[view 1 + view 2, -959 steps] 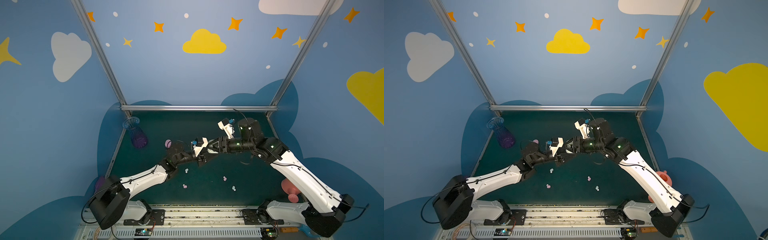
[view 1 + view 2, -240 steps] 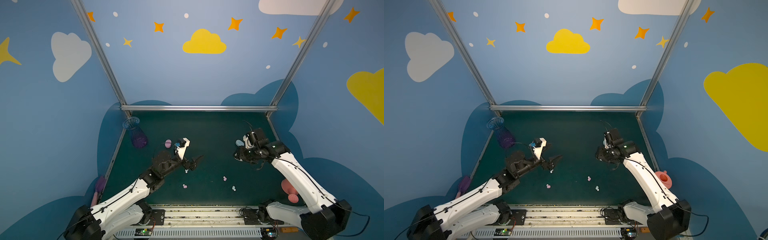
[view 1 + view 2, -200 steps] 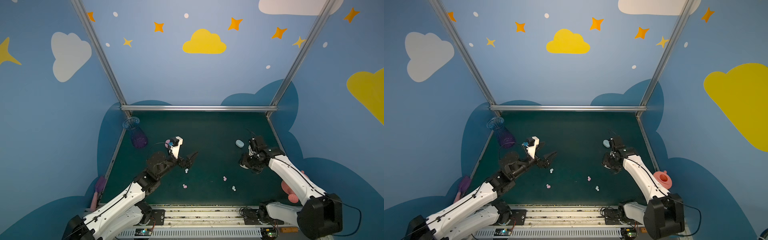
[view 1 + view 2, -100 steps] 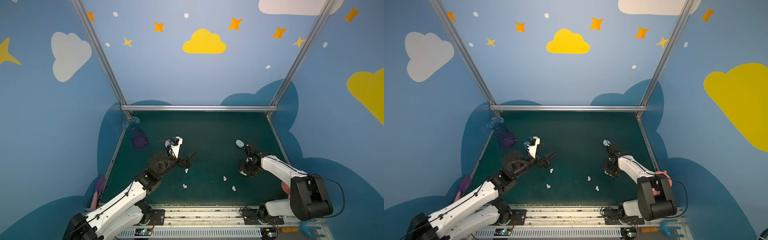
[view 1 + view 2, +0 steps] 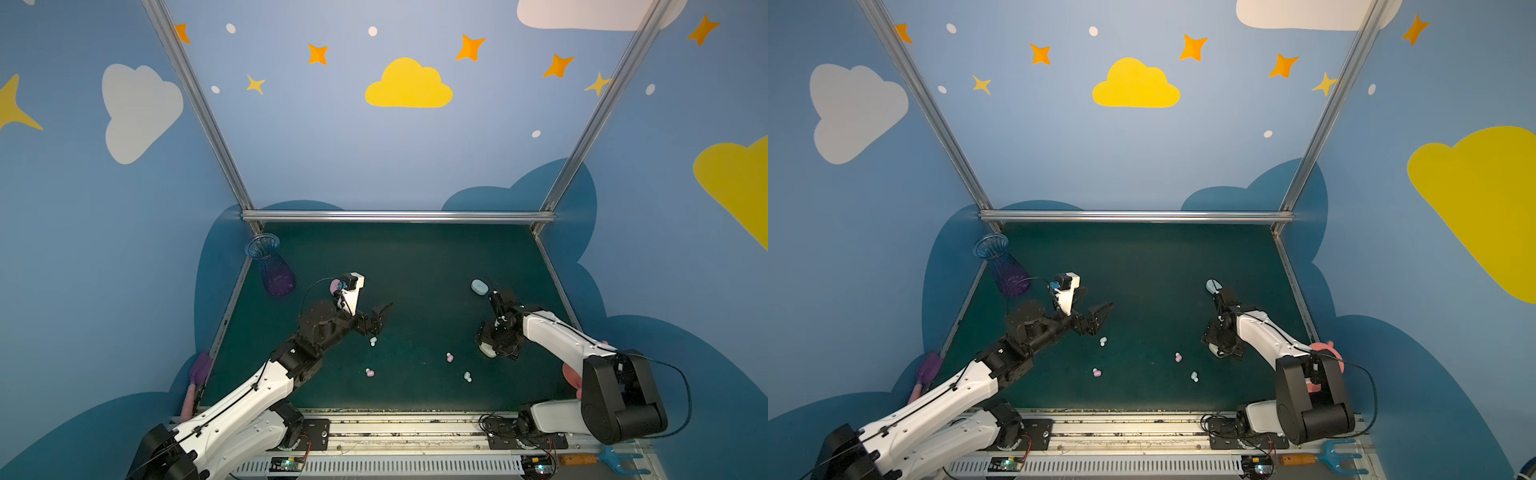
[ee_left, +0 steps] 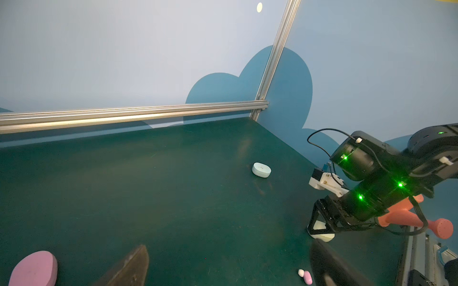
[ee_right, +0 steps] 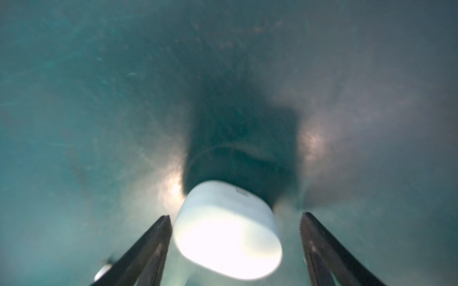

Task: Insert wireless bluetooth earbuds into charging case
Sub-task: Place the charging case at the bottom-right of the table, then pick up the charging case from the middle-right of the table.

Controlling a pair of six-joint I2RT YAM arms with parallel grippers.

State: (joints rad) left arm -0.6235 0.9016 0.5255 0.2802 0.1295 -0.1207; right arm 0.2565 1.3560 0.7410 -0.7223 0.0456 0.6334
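Two arms, same build. Left arm (image 5: 253,390): white tapered link shells, black cylindrical joints, thin black cable along shell. Right arm (image 5: 557,338): same white shell, large black shoulder drum (image 5: 619,409), black cable loop (image 5: 688,397) beside it. White camera bracket (image 5: 353,291) on left wrist, small black-and-blue camera on top. Green status lights (image 6: 400,184) glow on right arm's black wrist housing. Left gripper (image 6: 229,245), right gripper (image 7: 235,215): black, flat, tapering fingers.

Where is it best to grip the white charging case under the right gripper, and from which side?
Probably on its two opposite side walls, coming straight down from above. The white charging case lies flat on the green mat with smooth rounded walls, and the open right gripper straddles it.
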